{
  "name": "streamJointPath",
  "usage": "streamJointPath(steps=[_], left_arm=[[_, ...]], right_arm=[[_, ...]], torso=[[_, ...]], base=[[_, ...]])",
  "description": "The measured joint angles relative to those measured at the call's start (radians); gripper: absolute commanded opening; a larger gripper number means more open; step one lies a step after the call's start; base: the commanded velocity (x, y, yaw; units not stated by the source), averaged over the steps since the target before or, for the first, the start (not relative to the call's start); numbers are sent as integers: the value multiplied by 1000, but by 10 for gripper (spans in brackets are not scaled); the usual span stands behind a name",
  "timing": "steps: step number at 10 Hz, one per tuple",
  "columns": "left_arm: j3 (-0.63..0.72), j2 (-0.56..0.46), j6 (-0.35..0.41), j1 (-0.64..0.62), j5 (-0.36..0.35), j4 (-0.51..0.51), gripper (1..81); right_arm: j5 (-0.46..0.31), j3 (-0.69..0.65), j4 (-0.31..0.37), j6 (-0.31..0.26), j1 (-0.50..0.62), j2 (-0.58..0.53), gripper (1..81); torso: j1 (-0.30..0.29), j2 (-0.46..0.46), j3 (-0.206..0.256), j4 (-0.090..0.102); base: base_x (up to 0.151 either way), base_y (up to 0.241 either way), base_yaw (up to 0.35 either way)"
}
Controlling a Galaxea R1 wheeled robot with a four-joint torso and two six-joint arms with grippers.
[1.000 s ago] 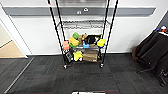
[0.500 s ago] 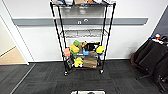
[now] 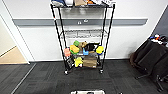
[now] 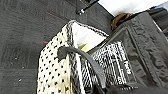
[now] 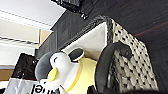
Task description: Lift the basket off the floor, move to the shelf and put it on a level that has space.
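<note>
Woven basket, stiff-walled, prob. light w/ plush penguin inside; best grips are its end handles. It hangs above the carpet, facing the shelf. Finger state: both nearly closed, each holding an end handle.

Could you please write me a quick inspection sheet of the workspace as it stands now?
Surface: floor, dark grey carpet tiles.
Job's things: basket holds a penguin toy; shelf stands at the wall; second tier looks bare.
Clutter: colourful toys on a lower tier, cardboard box beneath.
Grippers: both nearly closed on the basket's handles.
Cables: nothing seen.
Surroundings: black-draped furniture to the right, doorway to the left.
</note>
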Motion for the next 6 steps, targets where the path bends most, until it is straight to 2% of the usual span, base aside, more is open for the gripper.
streamJointPath(steps=[4,6], left_arm=[[55,-33,0,-8,-11,0,10],[58,-37,1,-8,-16,0,10]], right_arm=[[11,63,0,0,-5,-46,10],[13,68,-1,0,-3,-41,10]], torso=[[-88,135,1,0],[-123,191,32,0]], base=[[0,0,0],[0,0,0]])
